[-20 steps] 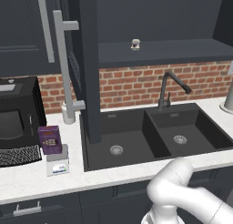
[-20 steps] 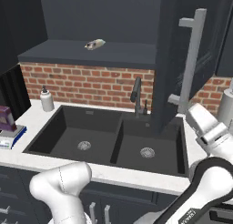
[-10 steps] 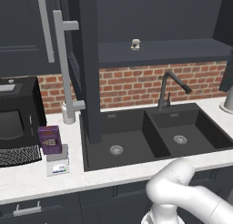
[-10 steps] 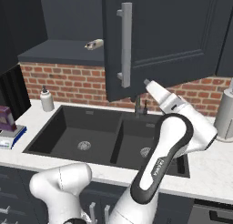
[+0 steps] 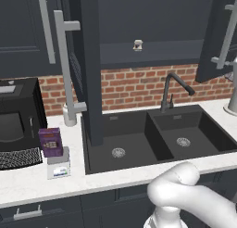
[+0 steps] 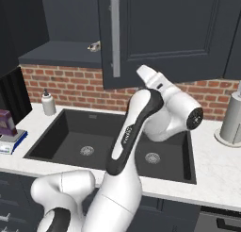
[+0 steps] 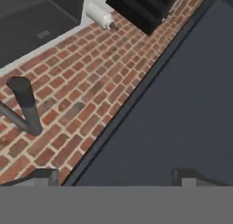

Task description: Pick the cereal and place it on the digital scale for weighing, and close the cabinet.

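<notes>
The purple cereal [image 5: 50,142] box stands upright on the digital scale [image 5: 59,167] on the left counter; the cereal [image 6: 7,123] and the scale [image 6: 12,140] also sit at the left edge of the right base view. The cabinet's left door [image 5: 90,60] stands wide open. Its right door [image 6: 160,33] is swung most of the way across the opening. My gripper [image 7: 117,177] is open with nothing between its fingertips [image 7: 45,175], close against that door's dark face [image 7: 182,104], and my white hand [image 6: 149,77] pokes up by the door's lower edge.
A tiny jar [image 5: 137,45] sits on the cabinet shelf. Below lie the double black sink [image 5: 139,143] and its faucet [image 5: 173,90]. A soap bottle [image 6: 47,103] stands by the brick wall, a microwave [image 5: 14,116] at the left, a paper roll [image 6: 233,118] at the right.
The cabinet's right door has swung leftward from wide open to nearly across the opening, and my arm has swept left with it. The cereal and scale have not moved.
</notes>
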### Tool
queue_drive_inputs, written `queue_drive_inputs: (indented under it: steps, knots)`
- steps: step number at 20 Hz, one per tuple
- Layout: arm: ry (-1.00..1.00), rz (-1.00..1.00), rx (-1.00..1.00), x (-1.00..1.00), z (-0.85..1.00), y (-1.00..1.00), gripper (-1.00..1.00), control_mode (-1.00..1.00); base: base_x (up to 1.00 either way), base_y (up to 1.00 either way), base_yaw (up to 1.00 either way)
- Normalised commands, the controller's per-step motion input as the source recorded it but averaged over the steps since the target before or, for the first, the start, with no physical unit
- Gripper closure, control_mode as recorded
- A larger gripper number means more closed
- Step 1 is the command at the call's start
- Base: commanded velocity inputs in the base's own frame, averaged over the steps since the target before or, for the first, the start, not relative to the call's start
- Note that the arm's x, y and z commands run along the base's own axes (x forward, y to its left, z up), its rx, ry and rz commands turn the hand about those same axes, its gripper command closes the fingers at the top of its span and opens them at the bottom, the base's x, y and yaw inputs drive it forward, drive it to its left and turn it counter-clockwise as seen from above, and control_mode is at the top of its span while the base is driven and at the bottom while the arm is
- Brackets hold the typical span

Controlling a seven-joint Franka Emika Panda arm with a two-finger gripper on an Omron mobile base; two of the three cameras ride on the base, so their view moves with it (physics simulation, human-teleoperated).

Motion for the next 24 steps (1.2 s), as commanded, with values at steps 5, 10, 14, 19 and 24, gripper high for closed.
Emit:
queue_drive_inputs:
  steps: [5, 10, 14, 19, 24]
  knots:
    - [0.6, -0.35, -0.05, 0.29, 0.37, 0.34, -1.0, -1.0, 0.0, 0.0, 0.0]
    - [0.56, -0.32, -0.09, 0.46, 0.3, 0.39, -1.0, -1.0, 0.0, 0.0, 0.0]
    - [0.34, -0.18, -0.13, 0.84, 0.06, 0.1, -1.0, -1.0, 0.0, 0.0, 0.0]
    - [-0.11, 0.01, -0.13, 0.87, -0.38, -0.22, -1.0, -1.0, 0.0, 0.0, 0.0]
    - [-0.26, 0.08, -0.06, 0.41, -0.53, -0.5, -1.0, -1.0, 0.0, 0.0, 0.0]
